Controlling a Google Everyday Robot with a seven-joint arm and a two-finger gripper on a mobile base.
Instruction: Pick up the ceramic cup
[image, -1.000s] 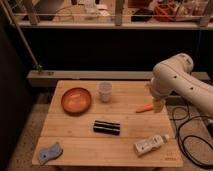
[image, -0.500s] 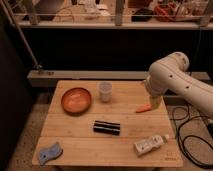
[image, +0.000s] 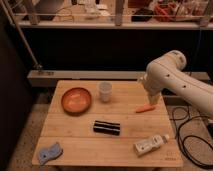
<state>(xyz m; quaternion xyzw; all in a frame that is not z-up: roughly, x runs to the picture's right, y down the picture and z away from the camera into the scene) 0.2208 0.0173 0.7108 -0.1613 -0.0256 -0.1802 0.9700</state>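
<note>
The ceramic cup (image: 105, 91) is small, pale and handleless. It stands upright at the back middle of the wooden table (image: 75, 132), just right of the orange-brown bowl (image: 76, 99). My gripper (image: 151, 99) hangs at the end of the white arm (image: 175, 75) over the table's right back part. It is well to the right of the cup, above a small orange item (image: 145, 108). It stands open and holds nothing.
A black rectangular object (image: 107, 127) lies mid-table in front of the cup. A white bottle-like item (image: 151, 144) lies at the front right and a blue-grey sponge (image: 49, 152) at the front left. Cables (image: 187, 135) trail on the floor to the right.
The arm has shifted slightly to the left, toward the cup. Nothing on the table has moved.
</note>
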